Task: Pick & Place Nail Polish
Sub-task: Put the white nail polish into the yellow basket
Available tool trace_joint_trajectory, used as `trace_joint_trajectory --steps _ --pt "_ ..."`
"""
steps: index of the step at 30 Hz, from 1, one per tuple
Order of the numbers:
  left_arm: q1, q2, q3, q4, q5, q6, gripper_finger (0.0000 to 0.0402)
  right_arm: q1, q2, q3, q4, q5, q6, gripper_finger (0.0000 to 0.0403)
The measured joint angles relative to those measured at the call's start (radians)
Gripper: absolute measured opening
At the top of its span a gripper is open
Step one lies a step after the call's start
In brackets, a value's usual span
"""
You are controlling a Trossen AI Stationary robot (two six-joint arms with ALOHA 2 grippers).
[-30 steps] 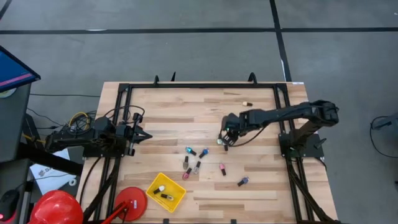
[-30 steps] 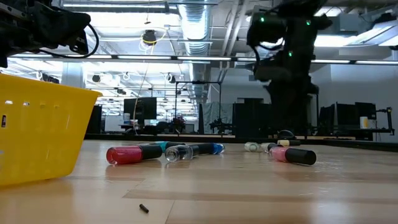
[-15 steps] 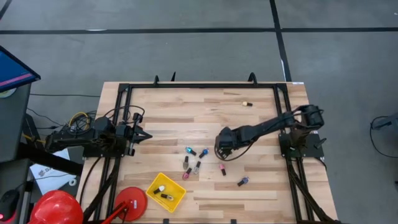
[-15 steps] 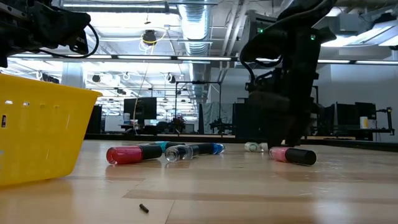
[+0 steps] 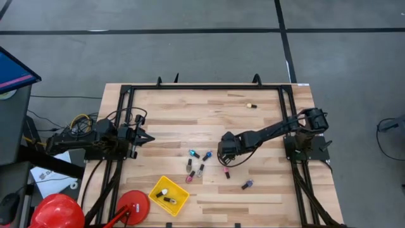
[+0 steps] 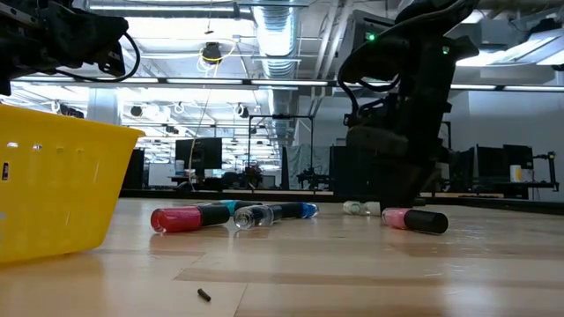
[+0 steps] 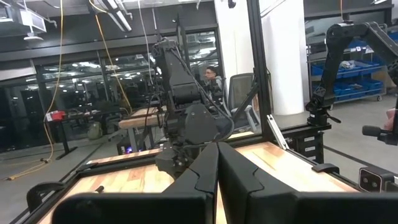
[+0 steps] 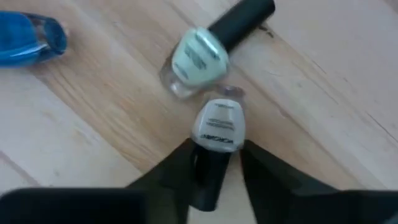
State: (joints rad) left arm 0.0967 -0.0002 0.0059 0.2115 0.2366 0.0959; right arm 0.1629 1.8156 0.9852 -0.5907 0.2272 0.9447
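Note:
Several tiny nail polish bottles lie on their sides on the wooden table, among them a blue one (image 5: pixel 193 153), a pink one (image 5: pixel 226 171) and a purple one (image 5: pixel 247 184). My right gripper (image 5: pixel 224 154) is down at the table in the middle, shut on a whitish bottle (image 8: pixel 217 124). A pale green bottle (image 8: pixel 199 59) lies just beyond it and a blue one (image 8: pixel 25 40) to the side. My left gripper (image 5: pixel 144 136) waits at the table's left edge, shut and empty; it also shows in its own wrist view (image 7: pixel 217 168). My right gripper pinches the whitish bottle's dark cap (image 8: pixel 208 180) between its two fingers (image 8: pixel 180 165). The fingers come from above, pointing down. The glass body (image 8: pixel 219 127) sticks out past the fingertips. I cannot tell whether the bottle is off the wood.
A yellow basket (image 5: pixel 169 195) holding two bottles stands near the front left and also shows in the low view (image 6: pixel 53 189). One bottle (image 5: pixel 251 105) lies alone far back. Red objects (image 5: pixel 133 206) sit by the front left corner. Black frame rails (image 5: pixel 190 88) run around the table.
My right gripper has gone toward the table's near left and down, from above the pale bottles to table level beside them. Most of that move came in the first half second; since then it has sunk only slightly.

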Motion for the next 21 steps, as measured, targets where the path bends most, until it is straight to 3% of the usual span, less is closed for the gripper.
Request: trace_joint_trajectory --steps 4,13,21 --pt "0.000 0.000 0.000 0.001 0.000 0.000 0.0001 0.020 0.001 -0.001 -0.004 0.013 -0.007 0.0044" --pt "0.000 0.000 0.000 0.009 0.000 0.000 0.0001 0.071 -0.009 0.032 -0.084 0.073 -0.015 0.0044" --pt "0.000 0.000 0.000 0.017 0.000 0.000 0.0001 0.112 -0.068 0.180 -0.083 0.191 -0.113 0.0044"
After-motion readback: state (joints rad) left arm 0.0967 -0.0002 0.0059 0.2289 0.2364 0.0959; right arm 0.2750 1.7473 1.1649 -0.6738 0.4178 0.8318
